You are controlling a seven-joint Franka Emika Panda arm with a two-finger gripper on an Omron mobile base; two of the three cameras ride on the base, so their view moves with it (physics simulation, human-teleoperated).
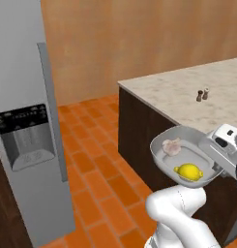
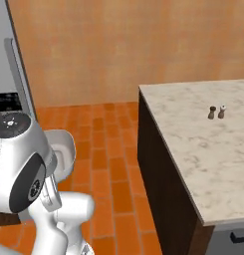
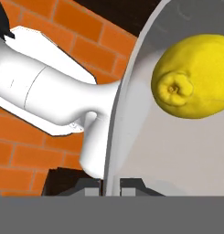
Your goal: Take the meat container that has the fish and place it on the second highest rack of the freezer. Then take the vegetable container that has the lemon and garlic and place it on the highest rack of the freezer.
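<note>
Marble-topped counter on a dark base. Two small shakers stand side by side on it.

A simulated kitchen is seen from behind and above, bounded by a plain tan, wood-toned back wall. The floor is laid with glossy orange terracotta tiles set in darker grout lines. At left, a tall brushed-grey refrigerator with a long vertical handle is shown, its door fitted with a black control panel and a recessed dispenser. At right, a kitchen island with dark brown sides and a pale speckled marble top is pictured. Two small shakers, one dark and one light-capped, are stood just beside each other on the marble. The scene is evenly lit.
</note>
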